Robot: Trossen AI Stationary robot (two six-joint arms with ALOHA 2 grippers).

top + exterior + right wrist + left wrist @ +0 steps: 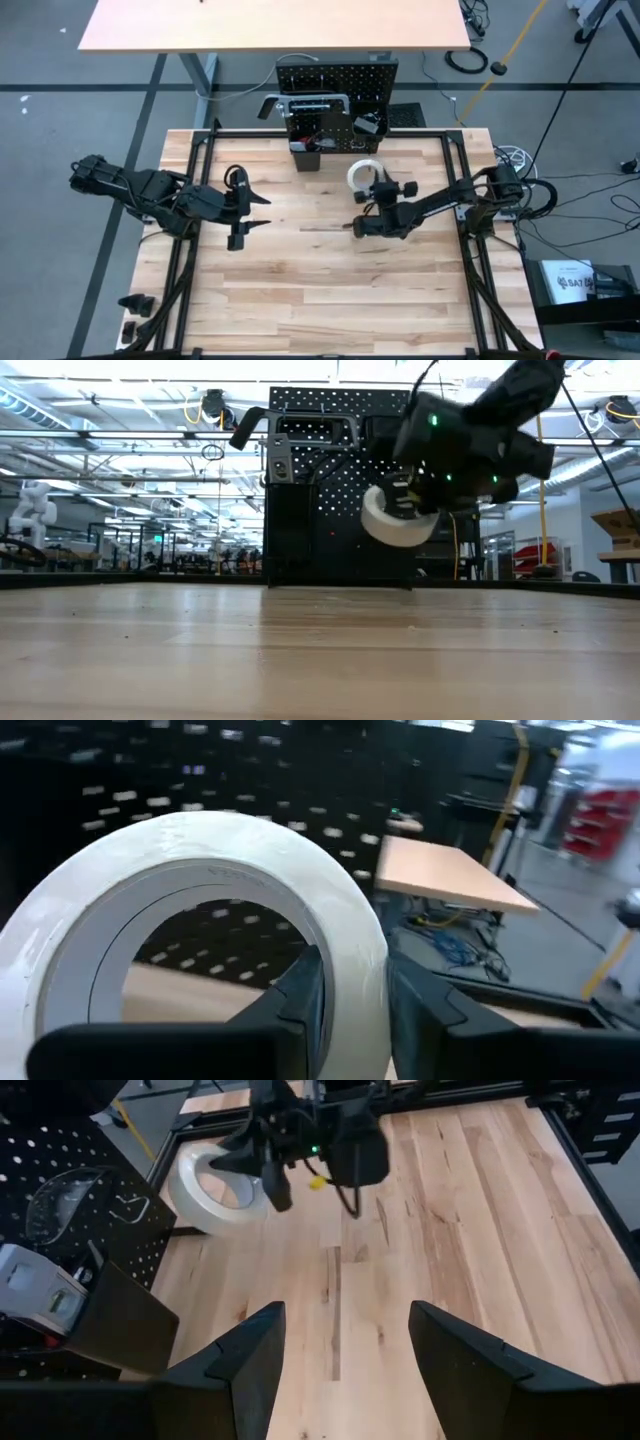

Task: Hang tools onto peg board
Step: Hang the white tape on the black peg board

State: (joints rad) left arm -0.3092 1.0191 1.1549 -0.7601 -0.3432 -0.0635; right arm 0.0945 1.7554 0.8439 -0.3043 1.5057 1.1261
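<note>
Gripping the white tape roll (200,930) by its rim, the right pincer (350,995) holds the ring clear of the wooden bench (330,290), one dark finger inside the hole and the other outside the band. Seen level across the bench, the tape roll (397,520) hangs tilted just below the pincer's body, in front of the peg board (340,480), with a gap between it and the bench top. From above, the roll (363,176) sits at the pincer's (381,187) tip, on the side towards the peg board (338,85), which stands upright at the bench's far edge.

On the board beyond the pincer hang a grey hacksaw with a dark handle and other tools too small to tell apart; a black box-shaped bin (305,150) sits low on the panel, near the roll but apart from it.

Across the bench from the right pincer, the left pincer (252,211) waits above bare wood with its fingers (245,1365) spread apart and nothing between them, pointing towards the right arm and the tape roll (215,1185).
</note>
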